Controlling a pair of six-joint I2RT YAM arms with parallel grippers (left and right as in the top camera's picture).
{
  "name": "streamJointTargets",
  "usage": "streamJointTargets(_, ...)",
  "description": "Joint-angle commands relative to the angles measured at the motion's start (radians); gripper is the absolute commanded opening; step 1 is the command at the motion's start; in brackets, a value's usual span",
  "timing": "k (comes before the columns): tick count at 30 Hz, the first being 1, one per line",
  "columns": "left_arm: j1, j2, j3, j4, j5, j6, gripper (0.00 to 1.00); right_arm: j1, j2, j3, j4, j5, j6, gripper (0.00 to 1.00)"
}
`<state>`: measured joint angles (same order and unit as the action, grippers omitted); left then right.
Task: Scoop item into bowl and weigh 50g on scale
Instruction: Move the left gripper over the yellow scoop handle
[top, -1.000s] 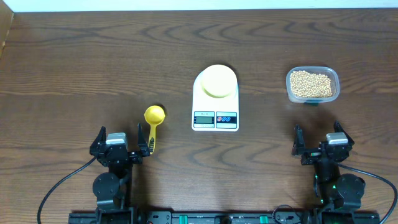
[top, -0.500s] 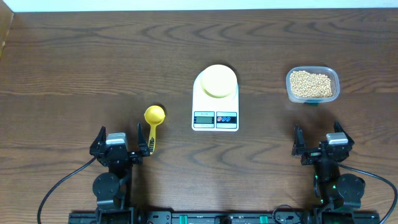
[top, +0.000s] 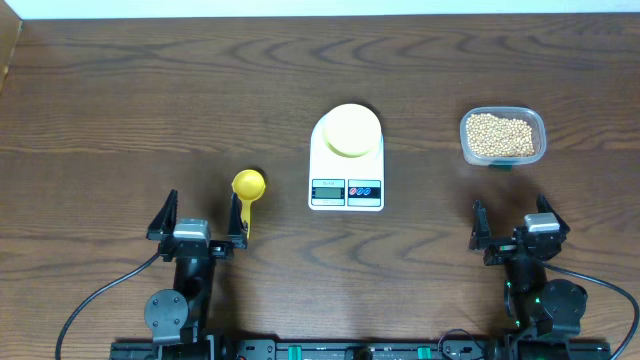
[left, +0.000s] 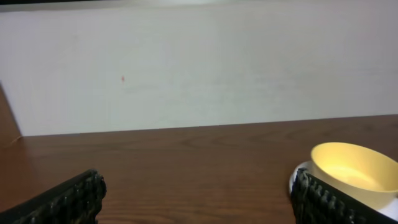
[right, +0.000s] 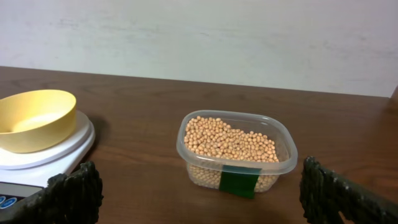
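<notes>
Pale yellow, the bowl sits on the far end of the white scale, at the middle of the wooden table. To the right we see the beans heaped in a clear tub, well apart from the scale. A yellow scoop lies just left of the scale, handle pointing near. At the near left the left gripper has its jaws spread wide, one finger by the handle's end; we cannot tell if they touch. At the near right, the right gripper is spread too, holding nothing.
</notes>
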<state>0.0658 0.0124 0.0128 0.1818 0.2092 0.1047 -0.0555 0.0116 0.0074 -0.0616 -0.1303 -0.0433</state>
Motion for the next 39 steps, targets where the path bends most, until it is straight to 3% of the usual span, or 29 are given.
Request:
streamJointTargets(1, 0.003, 0.000, 0.108, -0.021, 0.046, -0.016, 0.98, 0.004, -0.006, -0.002, -0.002, -0.011, 0.013, 0.99)
streamJointTargets(11, 0.003, 0.179, 0.570, -0.523, 0.052, -0.016, 0.98, 0.004, -0.006, -0.002, -0.002, -0.011, 0.013, 0.99)
streamJointTargets(17, 0.002, 0.267, 0.646, -0.492, 0.123, -0.011, 0.98, 0.004, -0.006, -0.002, -0.002, -0.011, 0.013, 0.99)
streamJointTargets(24, 0.002, 0.318, 0.650, -0.398, 0.083, -0.012, 0.98, 0.004, -0.006, -0.002, -0.002, -0.011, 0.013, 0.99)
streamJointTargets(30, 0.002, 0.484, 0.732, -0.420, 0.077, -0.012, 0.98, 0.004, -0.006, -0.002, -0.002, -0.011, 0.013, 0.99)
streamJointTargets(35, 0.003, 0.665, 0.854, -0.537, 0.063, -0.012, 0.98, 0.004, -0.006, -0.002, -0.002, -0.011, 0.013, 0.99)
streamJointTargets(39, 0.003, 0.843, 1.043, -0.782, -0.060, -0.065, 0.98, 0.004, -0.006, -0.002, -0.002, -0.011, 0.013, 0.99)
